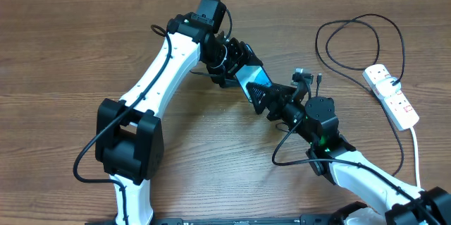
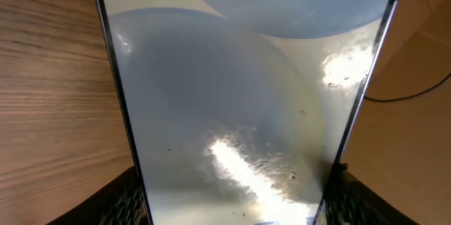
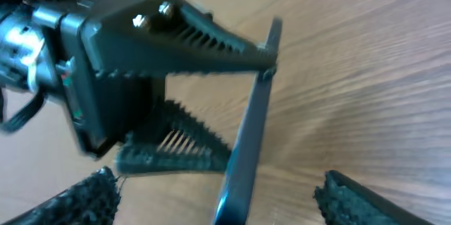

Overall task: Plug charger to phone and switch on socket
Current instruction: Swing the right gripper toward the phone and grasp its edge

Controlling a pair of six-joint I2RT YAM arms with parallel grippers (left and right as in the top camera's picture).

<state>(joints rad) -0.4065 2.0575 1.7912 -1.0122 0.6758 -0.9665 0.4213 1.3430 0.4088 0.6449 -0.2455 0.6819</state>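
Observation:
My left gripper (image 1: 236, 66) is shut on the phone (image 1: 252, 77) and holds it tilted above the table. In the left wrist view the phone's pale screen (image 2: 232, 91) fills the frame between the left fingers (image 2: 232, 200). My right gripper (image 1: 271, 98) is open at the phone's free end. In the right wrist view the phone shows edge-on (image 3: 250, 133) between the spread right fingers (image 3: 222, 197), which do not touch it. The socket (image 1: 392, 95) lies at the right. The charger cable (image 1: 352, 20) loops behind it; I cannot make out its plug end.
The socket's thick white cord (image 1: 416, 147) runs toward the front right edge. A stretch of black cable (image 2: 416, 92) lies on the wood to the right of the phone. The left arm's base (image 1: 161, 221) stands at the front left.

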